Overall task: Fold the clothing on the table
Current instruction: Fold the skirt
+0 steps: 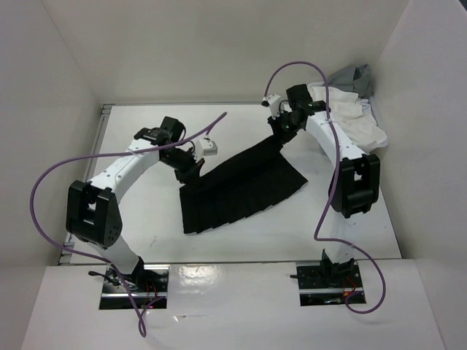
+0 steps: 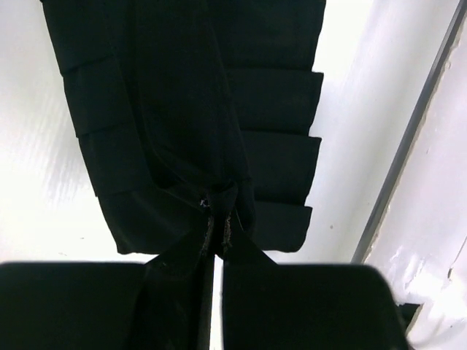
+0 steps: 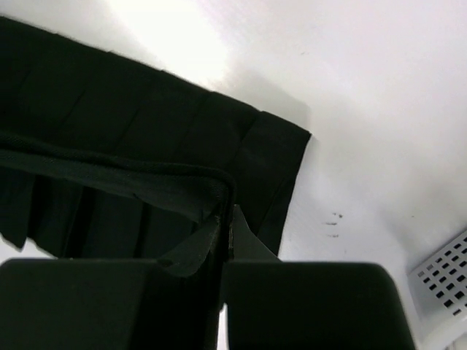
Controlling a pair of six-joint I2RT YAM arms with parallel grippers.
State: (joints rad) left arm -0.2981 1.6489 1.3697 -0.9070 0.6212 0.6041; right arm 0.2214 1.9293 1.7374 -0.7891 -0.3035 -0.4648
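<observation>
Black pleated soft-fabric skirt [image 1: 241, 193] lying mid-way across large flat white tabletop [image 1: 146, 219], left gripper [image 1: 191, 169] pinching one waistband end, right gripper [image 1: 281, 135] pinching the other, crumpled white cloth [image 1: 350, 117] and grey cloth [image 1: 354, 76] heaped far right, apart from skirt.

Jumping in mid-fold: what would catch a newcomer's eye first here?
The black skirt in the middle of the table, one edge lifted and stretched between the arms. The left fingers and right fingers are each shut on that edge. White cloth is heaped at the far right corner.
</observation>
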